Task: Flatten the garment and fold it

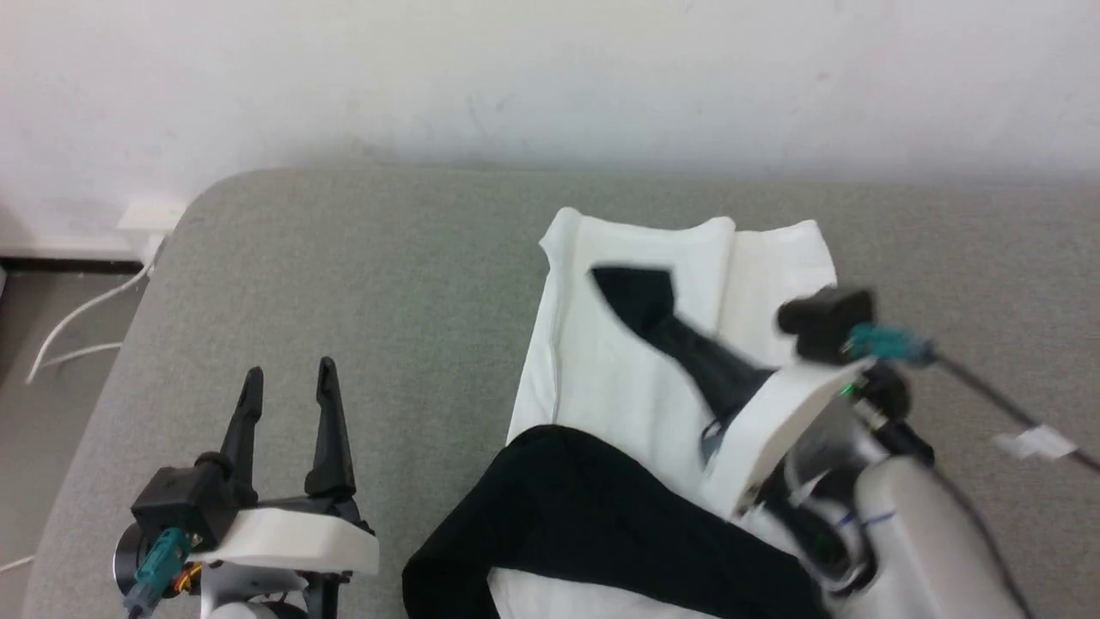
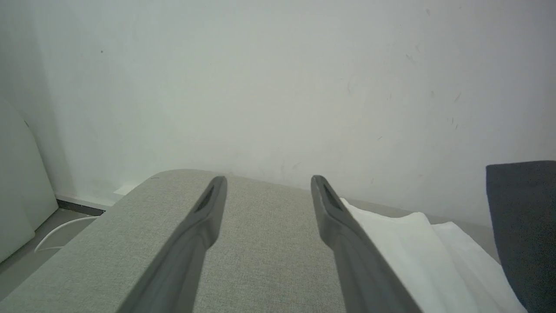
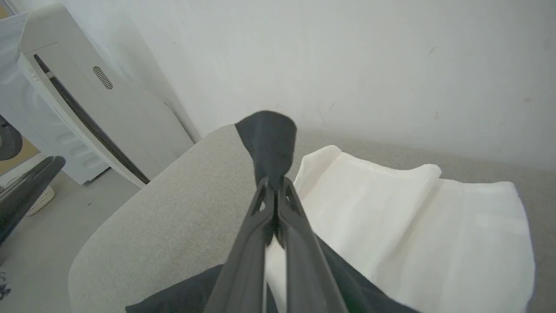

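Tightly, the right pincer (image 3: 273,181) grips the garment (image 3: 391,226) by a sleeve.

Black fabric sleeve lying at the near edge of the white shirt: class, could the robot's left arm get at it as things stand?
Probably yes: the open left gripper hovers over bare grey cushion beside the black fabric sleeve, with nothing between them.

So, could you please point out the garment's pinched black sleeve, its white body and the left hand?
black sleeve (image 3: 267,134): right wrist view, end beyond the fingertips.
white body (image 1: 601,387): head view, flat middle panel.
left hand (image 1: 290,371): head view, midway between open fingertips.
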Available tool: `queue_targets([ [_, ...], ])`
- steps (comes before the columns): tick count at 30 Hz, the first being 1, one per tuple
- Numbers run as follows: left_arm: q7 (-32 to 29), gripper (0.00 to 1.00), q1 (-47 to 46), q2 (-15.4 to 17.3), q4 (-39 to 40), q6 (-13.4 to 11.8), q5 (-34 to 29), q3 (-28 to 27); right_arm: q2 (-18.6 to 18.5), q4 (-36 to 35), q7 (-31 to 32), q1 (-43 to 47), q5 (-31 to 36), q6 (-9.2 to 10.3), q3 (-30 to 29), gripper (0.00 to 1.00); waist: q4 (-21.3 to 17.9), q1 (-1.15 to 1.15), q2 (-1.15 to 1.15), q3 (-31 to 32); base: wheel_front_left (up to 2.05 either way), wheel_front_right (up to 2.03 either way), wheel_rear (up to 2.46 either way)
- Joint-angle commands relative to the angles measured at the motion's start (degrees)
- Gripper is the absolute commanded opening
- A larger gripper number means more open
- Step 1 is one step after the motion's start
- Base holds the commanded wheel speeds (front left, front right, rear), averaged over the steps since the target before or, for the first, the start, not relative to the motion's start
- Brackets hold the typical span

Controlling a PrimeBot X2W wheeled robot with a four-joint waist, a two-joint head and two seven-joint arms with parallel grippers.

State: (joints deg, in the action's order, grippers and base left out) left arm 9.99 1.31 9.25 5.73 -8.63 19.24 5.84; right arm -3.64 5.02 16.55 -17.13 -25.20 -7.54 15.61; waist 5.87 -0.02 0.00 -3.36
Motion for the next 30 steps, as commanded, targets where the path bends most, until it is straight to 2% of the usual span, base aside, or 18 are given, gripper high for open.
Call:
queue_targets([
  [1,-0.46,1.00,0.62,0.24,0.35,-0.08,0.25,0.25,0.25,0.40,0.04,1.56,-0.83,0.05,2.04,0.00,-1.13,0.02,0.00,1.85,0.00,0.00,0.00],
  [6,-1.27,1.00,0.47,0.22,-0.05,0.40,0.35,1.43,0.72,5.74,-1.91,4.46,-4.89,0.05,11.15,0.00,-0.17,0.02,0.00,1.82,0.00,0.00,0.00],
  [11,-1.15,1.00,0.68,-0.07,-1.25,0.58,0.60,2.15,0.75,14.38,-6.07,4.38,-7.87,0.05,19.20,0.00,0.45,0.02,0.00,1.43,0.00,0.00,0.00],
  [12,-1.08,1.00,0.66,-0.17,-1.50,0.61,0.70,2.24,0.75,16.31,-6.32,4.07,-8.14,0.05,20.62,0.08,0.55,0.02,0.00,1.32,0.00,0.00,0.00],
  [13,-0.96,1.00,0.59,-0.24,-1.74,0.64,0.75,2.33,0.75,18.01,-6.89,3.55,-7.96,0.05,21.87,0.55,0.65,0.02,0.00,1.13,0.00,0.00,0.00],
  [14,-0.83,1.00,0.49,-0.29,-2.00,0.67,0.78,2.41,0.75,19.46,-7.32,3.18,-8.39,0.05,22.92,0.93,0.71,0.02,0.00,0.97,0.00,0.00,0.00],
  [15,-0.73,1.00,0.41,-0.36,-2.26,0.71,0.88,2.48,0.75,20.60,-7.72,2.70,-8.63,0.05,24.05,1.00,0.73,0.02,0.00,0.89,0.00,0.00,0.00],
  [20,-0.25,1.00,0.34,-0.44,-3.12,0.55,1.26,2.23,0.76,20.75,-12.03,0.36,-8.76,0.05,27.43,1.00,0.41,0.02,0.00,0.43,0.00,0.00,0.00],
  [23,0.05,1.00,0.45,-0.34,-3.58,0.32,1.50,1.87,0.76,17.70,-16.88,-0.99,-7.78,0.05,28.35,1.00,-0.07,0.02,0.00,0.43,0.00,0.00,0.00],
  [26,0.19,1.00,0.60,-0.20,-3.92,-0.05,1.74,1.39,0.76,14.38,-21.07,-1.21,-5.36,0.05,25.94,1.00,-0.74,0.02,0.00,0.73,0.00,0.00,0.00],
  [30,0.31,1.00,1.01,0.01,-4.15,-0.69,2.01,0.69,-0.13,9.29,-23.95,0.92,-0.63,0.05,17.86,1.00,-1.72,0.02,0.00,1.50,0.00,0.00,0.00],
])
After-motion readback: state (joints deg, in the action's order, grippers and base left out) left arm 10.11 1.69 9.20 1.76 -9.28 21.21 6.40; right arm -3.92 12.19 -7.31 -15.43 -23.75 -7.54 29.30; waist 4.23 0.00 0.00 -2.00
